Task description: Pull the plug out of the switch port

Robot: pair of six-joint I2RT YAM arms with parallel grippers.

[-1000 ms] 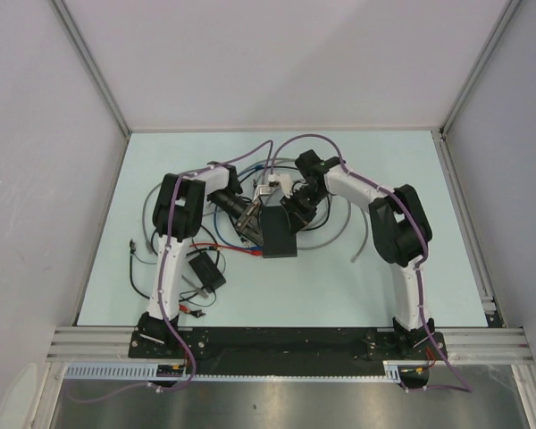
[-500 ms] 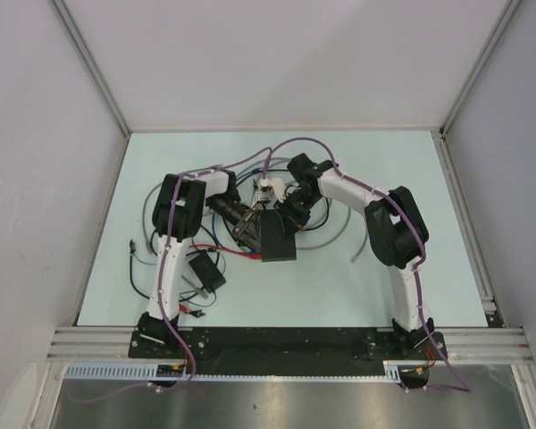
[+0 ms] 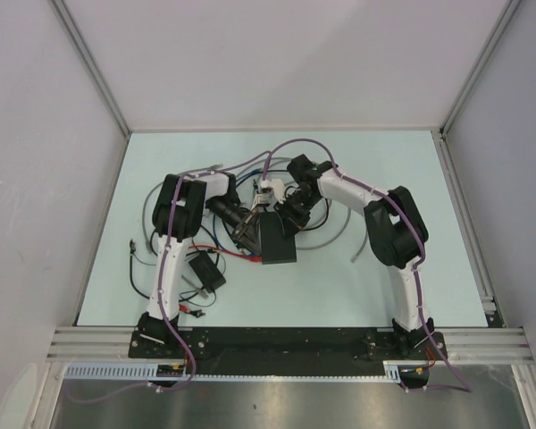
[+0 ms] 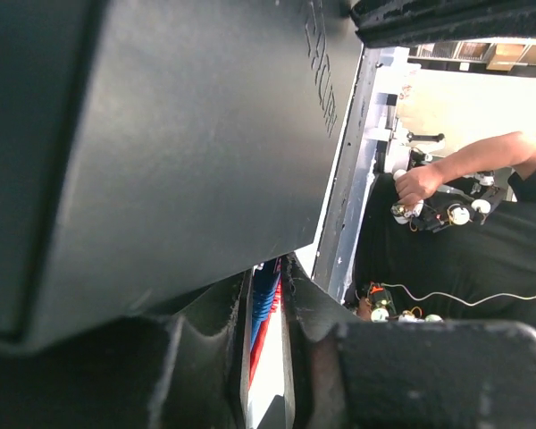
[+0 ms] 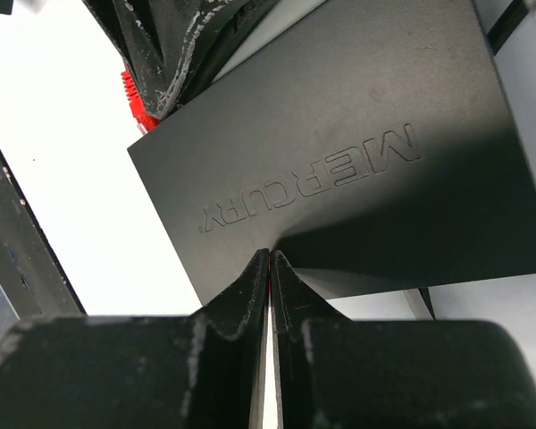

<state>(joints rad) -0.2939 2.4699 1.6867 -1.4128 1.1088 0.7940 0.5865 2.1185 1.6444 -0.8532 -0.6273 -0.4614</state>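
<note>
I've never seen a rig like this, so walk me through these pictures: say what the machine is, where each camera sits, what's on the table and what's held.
Two robot arms, a left arm and a right arm, are bolted at the near edge of a table, each ending in a two-finger gripper. The wide picture looks down from above and behind. The other two come from a camera on each wrist, with its own fingers in view. In the middle lies a flat dark box marked MERCURY, among loose cables; a smaller black box lies by the left arm. The right gripper is shut, tips at the box's edge, nothing visible between them. The left gripper has its fingers close together beside the box; whether they grip anything can't be told.
</note>
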